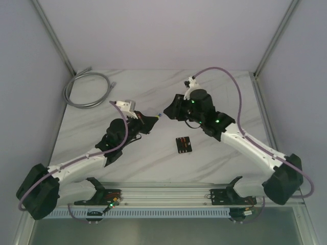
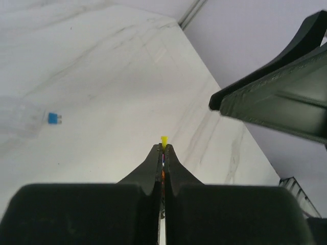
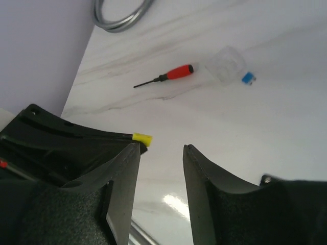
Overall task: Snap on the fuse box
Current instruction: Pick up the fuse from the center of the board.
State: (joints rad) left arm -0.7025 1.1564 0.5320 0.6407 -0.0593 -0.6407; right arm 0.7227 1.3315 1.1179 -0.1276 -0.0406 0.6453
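Black fuse box (image 1: 183,145) lies apart from left pincer (image 2: 163,148) clamping yellow fuse (image 2: 164,139) and wide-spread right pincer (image 3: 161,150).

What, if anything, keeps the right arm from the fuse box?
Probably nothing, so yes: the fuse box lies alone, close to the open, empty right gripper; the left gripper, pinching a yellow fuse, is not between.
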